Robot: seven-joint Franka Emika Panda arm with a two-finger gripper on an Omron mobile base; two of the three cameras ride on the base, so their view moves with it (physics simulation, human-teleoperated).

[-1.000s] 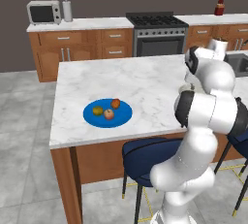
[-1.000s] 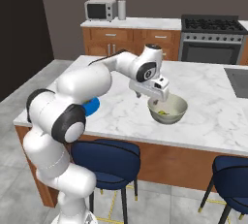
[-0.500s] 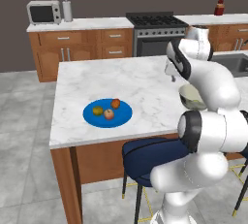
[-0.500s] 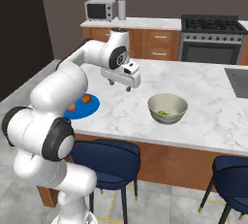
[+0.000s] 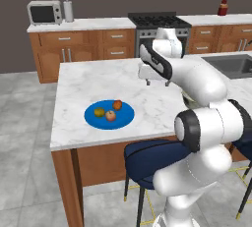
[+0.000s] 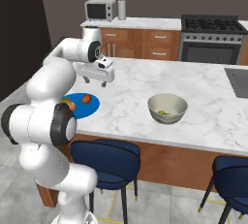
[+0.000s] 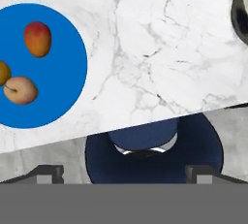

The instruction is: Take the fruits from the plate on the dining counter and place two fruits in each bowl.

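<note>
Two dark fingers are hanging wide apart and gripping nothing as the gripper (image 6: 95, 80) is hovering above the white marble of the dining counter (image 5: 98, 81), between the plate and the cream bowl, touching neither; in the left base view the gripper (image 5: 157, 81) is sitting just under the dark wrist joint, over the middle of the counter top. Looking down from the hand, the blue plate (image 7: 68, 68) is lying flat off to one side, and three fruits are resting on it: the orange fruit (image 7: 38, 38), the pinkish-red fruit (image 7: 20, 90) lower down, and the olive-yellow fruit (image 7: 3, 73) being cut off by the picture's edge. From the left base camera the plate (image 5: 125, 118) is sitting near the counter's front edge with the same three clustered at its centre, close together. Over on the right base side, the pale cream-grey bowl (image 6: 167, 108) is standing well apart from the plate (image 6: 93, 105), and the yellow-green fruit (image 6: 163, 113) is lying inside it at the bottom. A dark blue stool (image 7: 155, 150) is showing under the counter's edge. Further back, a microwave (image 5: 45, 12) is sitting on the wooden cabinets beside a stove (image 5: 158, 20).
</note>
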